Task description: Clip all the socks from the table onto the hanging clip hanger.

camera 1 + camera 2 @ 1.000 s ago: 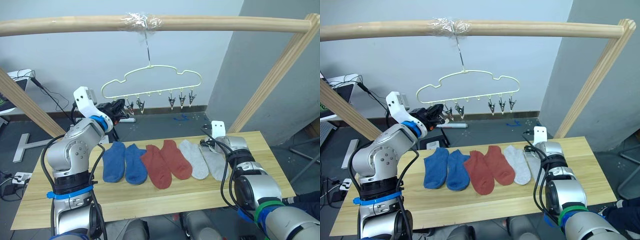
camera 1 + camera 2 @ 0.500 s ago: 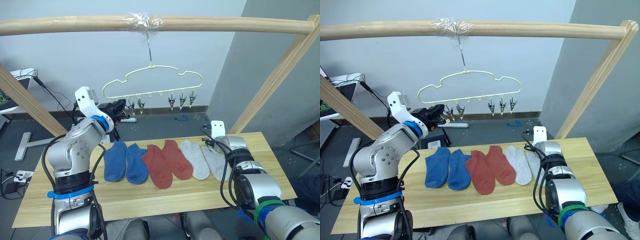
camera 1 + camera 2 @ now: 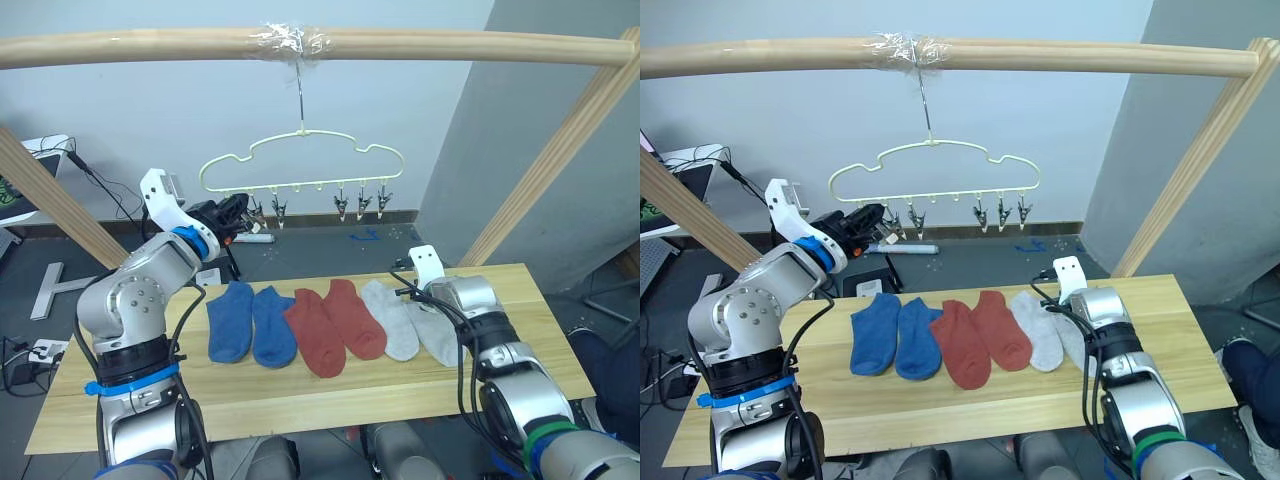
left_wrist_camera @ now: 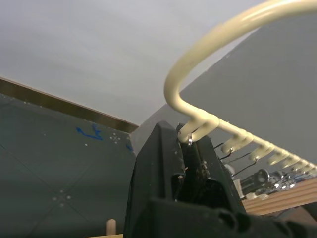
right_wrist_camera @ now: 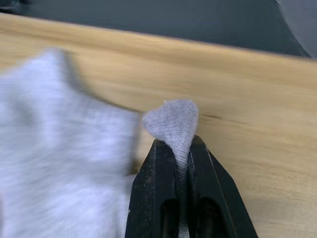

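- Left gripper point(image 3: 240, 211), fingers pressed on a clip at the left end of the clip hanger point(image 3: 300, 168).
- Six socks point(image 3: 325, 322) line the table point(image 3: 300, 395) centre.
- Right gripper point(image 5: 176, 148) pinches the rightmost grey sock point(image 5: 171, 119) near the table's right end.
- No readable writing.

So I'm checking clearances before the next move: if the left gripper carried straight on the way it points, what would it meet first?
Probably the clip hanger: the left gripper is already at the hanger's end, right by the loop of its outermost clip. Beyond that lie only floor and wall, though depth is hard to judge.
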You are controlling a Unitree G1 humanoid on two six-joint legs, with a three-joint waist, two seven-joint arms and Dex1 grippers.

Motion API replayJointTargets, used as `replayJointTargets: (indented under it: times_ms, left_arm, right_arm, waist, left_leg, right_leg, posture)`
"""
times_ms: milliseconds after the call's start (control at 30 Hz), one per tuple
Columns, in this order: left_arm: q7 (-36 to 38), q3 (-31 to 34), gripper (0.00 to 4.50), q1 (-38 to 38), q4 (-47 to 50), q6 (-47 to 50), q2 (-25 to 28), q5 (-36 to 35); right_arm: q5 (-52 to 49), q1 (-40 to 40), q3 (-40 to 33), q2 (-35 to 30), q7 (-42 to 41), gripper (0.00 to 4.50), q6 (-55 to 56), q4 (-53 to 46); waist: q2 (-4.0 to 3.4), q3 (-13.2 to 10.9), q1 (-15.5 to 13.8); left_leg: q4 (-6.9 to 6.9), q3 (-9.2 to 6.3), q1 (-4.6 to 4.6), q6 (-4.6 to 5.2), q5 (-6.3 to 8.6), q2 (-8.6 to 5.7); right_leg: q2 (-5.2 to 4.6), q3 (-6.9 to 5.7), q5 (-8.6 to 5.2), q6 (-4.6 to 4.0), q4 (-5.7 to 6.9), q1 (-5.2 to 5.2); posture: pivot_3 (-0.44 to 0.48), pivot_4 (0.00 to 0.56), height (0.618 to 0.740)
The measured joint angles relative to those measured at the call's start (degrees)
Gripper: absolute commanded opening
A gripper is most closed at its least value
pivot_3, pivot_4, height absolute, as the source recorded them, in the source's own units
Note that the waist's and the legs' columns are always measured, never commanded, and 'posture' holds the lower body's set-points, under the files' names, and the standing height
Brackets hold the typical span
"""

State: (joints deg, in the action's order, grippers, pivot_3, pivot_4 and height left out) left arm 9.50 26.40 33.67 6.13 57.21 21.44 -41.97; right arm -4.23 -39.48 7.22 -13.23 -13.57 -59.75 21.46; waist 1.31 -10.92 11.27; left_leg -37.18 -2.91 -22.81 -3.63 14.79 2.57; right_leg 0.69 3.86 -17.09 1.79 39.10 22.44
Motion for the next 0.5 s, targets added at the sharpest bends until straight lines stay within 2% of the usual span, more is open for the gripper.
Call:
replayJointTargets:
  times_ms: [167,333,500]
  left_arm:
    - [0.09,2.07,0.0,1.46,-2.16,2.37,0.8,-3.46]
    - [-0.11,2.54,0.0,1.59,-2.6,3.98,0.86,-5.84]
    - [-1.7,4.63,0.0,2.52,-4.42,5.6,0.78,-8.66]
  right_arm:
    - [-1.88,-0.03,3.74,-2.07,-5.09,0.02,-7.47,-15.58]
    - [-3.89,-2.26,5.33,-2.59,-7.45,0.02,-13.14,-23.24]
    - [-7.84,-5.31,3.44,2.62,-8.2,0.02,-18.06,-28.11]
  waist:
    - [0.0,0.0,0.04]
    - [0.0,0.0,0.08]
    - [0.0,0.0,0.43]
  left_leg:
    - [0.01,-0.07,-0.02,0.0,0.0,0.0]
    - [0.0,-0.07,-0.06,0.0,0.0,-0.01]
    - [0.01,-0.12,-0.09,0.0,0.0,0.03]
  right_leg:
    - [0.0,-0.05,0.0,0.0,0.0,0.0]
    - [-0.01,-0.05,0.0,0.0,-0.04,0.02]
    - [0.01,-0.05,0.0,0.0,0.03,0.11]
  posture:
    - [-0.271,0.167,0.74]
    - [-0.278,0.164,0.74]
    - [-0.274,0.16,0.74]
